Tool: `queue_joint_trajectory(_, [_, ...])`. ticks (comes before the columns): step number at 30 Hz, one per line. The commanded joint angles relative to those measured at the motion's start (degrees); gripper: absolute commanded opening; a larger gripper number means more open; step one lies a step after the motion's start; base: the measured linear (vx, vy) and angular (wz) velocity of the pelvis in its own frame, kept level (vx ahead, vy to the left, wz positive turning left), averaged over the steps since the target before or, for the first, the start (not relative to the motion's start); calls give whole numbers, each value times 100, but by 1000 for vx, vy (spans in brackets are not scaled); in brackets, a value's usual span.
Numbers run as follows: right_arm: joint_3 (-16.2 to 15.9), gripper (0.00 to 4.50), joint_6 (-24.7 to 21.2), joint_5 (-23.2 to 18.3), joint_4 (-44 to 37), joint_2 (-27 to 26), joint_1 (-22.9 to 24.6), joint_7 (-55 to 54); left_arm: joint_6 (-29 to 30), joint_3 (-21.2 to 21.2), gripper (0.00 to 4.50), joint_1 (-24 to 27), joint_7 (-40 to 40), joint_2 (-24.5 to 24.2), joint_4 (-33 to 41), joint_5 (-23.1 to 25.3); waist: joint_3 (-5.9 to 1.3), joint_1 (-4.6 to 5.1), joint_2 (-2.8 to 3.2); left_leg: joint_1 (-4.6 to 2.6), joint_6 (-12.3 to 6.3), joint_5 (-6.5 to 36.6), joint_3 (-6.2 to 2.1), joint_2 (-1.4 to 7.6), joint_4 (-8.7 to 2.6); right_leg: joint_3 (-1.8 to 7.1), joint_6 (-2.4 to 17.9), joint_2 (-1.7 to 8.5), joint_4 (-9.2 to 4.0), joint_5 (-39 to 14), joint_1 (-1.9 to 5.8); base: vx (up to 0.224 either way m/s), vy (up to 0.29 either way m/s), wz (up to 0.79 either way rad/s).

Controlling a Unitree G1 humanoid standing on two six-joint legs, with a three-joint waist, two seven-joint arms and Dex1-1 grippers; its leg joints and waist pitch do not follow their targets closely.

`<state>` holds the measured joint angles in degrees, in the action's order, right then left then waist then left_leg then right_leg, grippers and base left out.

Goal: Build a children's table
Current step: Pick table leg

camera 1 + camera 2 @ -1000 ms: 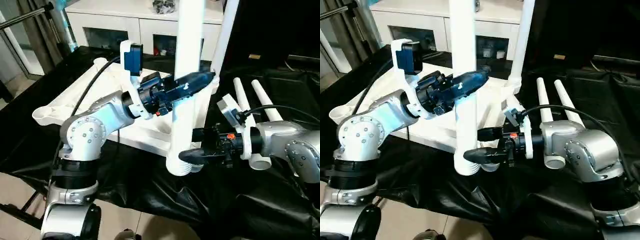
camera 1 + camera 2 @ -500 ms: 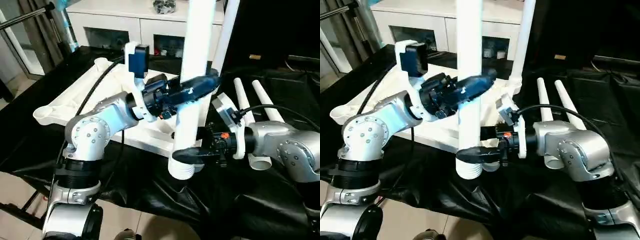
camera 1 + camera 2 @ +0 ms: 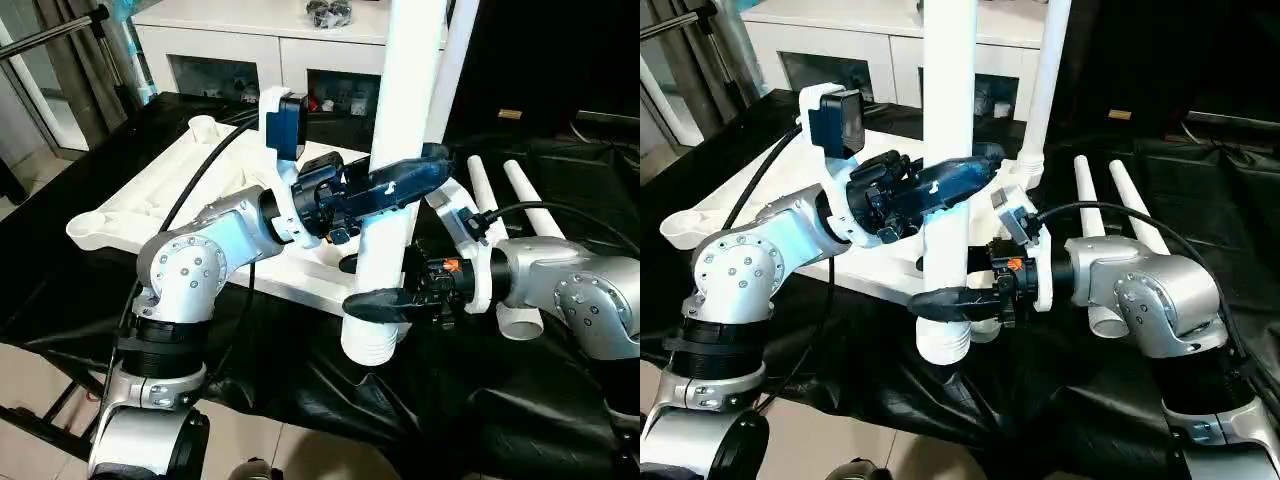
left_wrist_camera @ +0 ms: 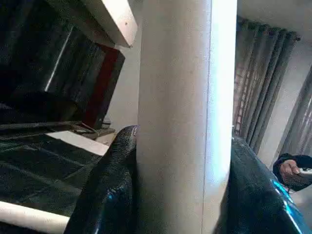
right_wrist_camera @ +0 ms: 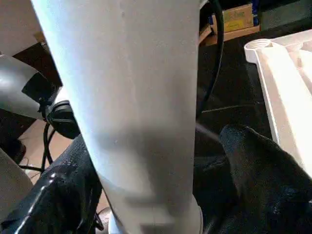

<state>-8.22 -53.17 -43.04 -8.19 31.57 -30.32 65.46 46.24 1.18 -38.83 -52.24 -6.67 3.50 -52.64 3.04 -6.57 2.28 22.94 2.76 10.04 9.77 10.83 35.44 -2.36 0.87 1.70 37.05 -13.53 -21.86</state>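
On the black-draped work surface, findings by view:

Left eye view, tabletop: the white plastic rectangular tabletop point(image 3: 150, 195) lies upside down on the black cloth point(image 3: 330, 400), its round corner sockets facing up.
Left eye view, held leg: a long white tapered tube leg point(image 3: 395, 170) stands nearly upright at the tabletop's near right corner, its ribbed lower end point(image 3: 368, 345) over the cloth just off the tabletop edge.
Left eye view, left gripper point(image 3: 405, 180): its two black fingers are clamped around the held leg at mid-height, one finger on each side.
Left eye view, right gripper point(image 3: 385, 305): lower down, its fingers bracket the same leg just above the ribbed end, spread wide; firm contact cannot be confirmed.
Left eye view, other legs: a second leg point(image 3: 455, 50) stands upright behind the held one; two spare legs point(image 3: 505, 215) lie side by side on the cloth beside the right forearm.
Right eye view, background: a white cabinet with glass doors point(image 3: 840, 55) stands behind the work surface.
Left wrist view: both fingers point(image 4: 105, 195) press against the leg's sides.
Right wrist view: the leg fills the space between the spread fingers point(image 5: 258, 170), with the tabletop edge point(image 5: 287, 87) beside it.
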Motion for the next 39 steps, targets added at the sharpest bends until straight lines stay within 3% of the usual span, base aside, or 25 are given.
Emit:
queue_joint_trajectory(1, [68,365,-24,-64,11,-49,-81,7,-42,-52,181,-28,-46,27,-24,-28,-419,-15,-126,-114,-243,224,-76,215,-306,273,1055,550,-441,-120,287,0,0,0])
queue_joint_trajectory(18, [38,219,-89,-125,41,-58,-78,46,-133,-73,181,-47,57,53,-53,102,-423,-17,-124,-117,-239,220,-79,218,-306,272,1037,545,-439,-124,286,0,0,0])
queue_joint_trajectory(19, [40,213,-88,-128,46,-56,-80,45,-146,-72,216,-48,113,57,-67,140,-422,-16,-127,-114,-236,229,-75,212,-302,274,1035,544,-442,-132,288,0,0,0])
queue_joint_trajectory(20, [41,213,-85,-136,49,-55,-81,36,-99,-37,216,-59,189,79,-100,107,-426,-19,-128,-113,-232,222,-74,210,-301,274,1037,550,-441,-117,294,0,0,0])
queue_joint_trajectory(21, [44,205,-80,-141,50,-58,-78,28,-110,25,251,-72,261,132,-137,70,-425,-19,-129,-112,-224,225,-76,210,-300,275,1040,547,-437,-112,295,0,0,0])
queue_joint_trajectory(24, [76,194,-78,-154,47,-80,-63,-18,-163,172,263,-58,319,219,-140,-56,-431,-22,-122,-110,-238,211,-80,214,-298,271,1065,555,-437,-55,301,0,0,0])
queue_joint_trajectory(27, [160,190,-54,-192,49,-158,-30,-104,-497,346,296,17,462,415,-108,-47,-427,-20,-125,-103,-254,219,-81,216,-299,270,1076,558,-443,-67,301,0,0,0])
queue_joint_trajectory(32, [312,189,25,-200,84,-314,18,-340,-801,608,298,32,757,675,-122,-142,-429,-20,-134,-103,-266,199,-80,218,-299,268,1098,558,-437,-11,302,0,0,0])
queue_joint_trajectory(33, [377,189,60,-207,102,-384,35,-439,-909,654,298,48,824,757,-77,-160,-428,-31,-69,-104,-261,211,-90,218,-294,263,1101,562,-434,-39,292,0,0,0])
queue_joint_trajectory(34, [463,188,115,-206,126,-485,62,-595,-964,747,298,67,924,859,-16,-269,-429,-18,-109,-102,-255,242,-82,215,-292,266,1078,553,-446,-55,298,0,0,0])
queue_joint_trajectory(36, [520,188,149,-207,138,-548,81,-697,-986,808,298,81,988,924,28,-349,-436,-23,-106,-110,-238,223,-87,219,-300,260,1088,558,-439,-24,302,0,0,0])
queue_joint_trajectory(38, [643,188,268,-176,116,-704,154,-986,-1073,1009,298,101,1163,1044,113,-527,-433,-18,-37,-110,-201,257,-90,223,-292,262,1111,560,-434,-27,287,0,0,0])
queue_joint_trajectory(39, [669,188,358,-96,68,-759,201,-1126,-1140,1124,298,97,1260,1080,124,-581,-429,-11,-57,-108,-194,266,-83,225,-297,265,1111,565,-454,-34,288,0,0,0])
